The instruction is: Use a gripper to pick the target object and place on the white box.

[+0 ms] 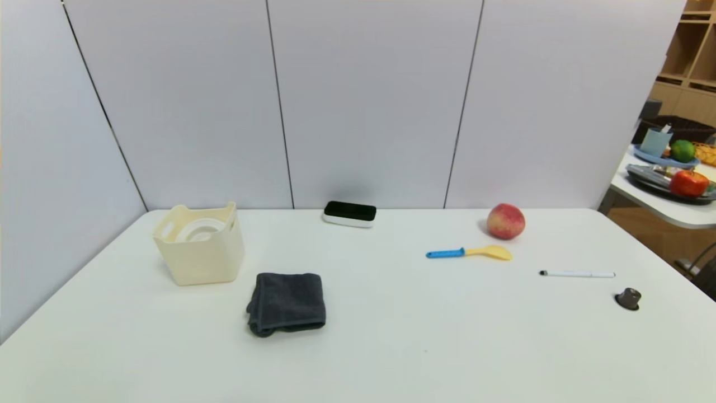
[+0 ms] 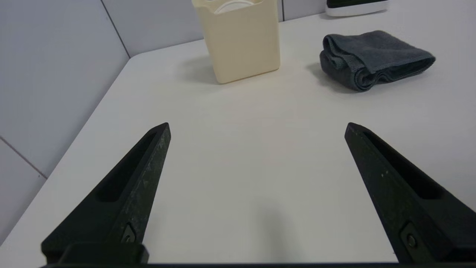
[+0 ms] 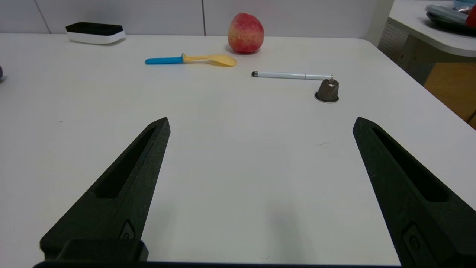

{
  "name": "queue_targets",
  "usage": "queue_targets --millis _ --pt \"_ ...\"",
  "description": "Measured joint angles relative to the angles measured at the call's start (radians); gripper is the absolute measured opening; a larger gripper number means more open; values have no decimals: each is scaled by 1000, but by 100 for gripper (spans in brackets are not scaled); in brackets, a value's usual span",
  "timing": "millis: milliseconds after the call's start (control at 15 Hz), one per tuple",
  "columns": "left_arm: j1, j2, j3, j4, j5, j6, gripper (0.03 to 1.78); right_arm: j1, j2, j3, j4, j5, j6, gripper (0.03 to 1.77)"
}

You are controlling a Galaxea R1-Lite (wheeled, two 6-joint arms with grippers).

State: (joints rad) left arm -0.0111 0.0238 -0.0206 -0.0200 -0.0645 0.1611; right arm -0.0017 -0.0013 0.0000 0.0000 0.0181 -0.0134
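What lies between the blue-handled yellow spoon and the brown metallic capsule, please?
The slim white pen lies there, in the head view.

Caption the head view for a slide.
White spool-like piece inside the cream bin, folded dark cloth nearby, peach and spoon towards the right; no end effector in sight.

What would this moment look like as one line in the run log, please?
white round piece: inside cream bin | left gripper: open, empty, above table | right gripper: open, empty, above table
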Motion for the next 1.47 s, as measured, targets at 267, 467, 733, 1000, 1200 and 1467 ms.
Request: queue_targets --millis 267,467,733,1000,1200,1467 --pt "0 -22 19 22 15 -32 169 0 0 0 0 0 0 170" --pt "0 -24 20 26 15 -54 169 0 0 0 0 0 0 170" --pt "0 -24 21 23 69 -176 169 0 0 0 0 0 0 170" --pt "0 -24 21 22 76 -192 169 0 0 0 0 0 0 170" --pt "0 -24 21 22 76 -192 169 0 0 0 1 1 -5 170" --pt "0 -24 20 22 76 -192 169 0 0 0 0 -1 -2 170"
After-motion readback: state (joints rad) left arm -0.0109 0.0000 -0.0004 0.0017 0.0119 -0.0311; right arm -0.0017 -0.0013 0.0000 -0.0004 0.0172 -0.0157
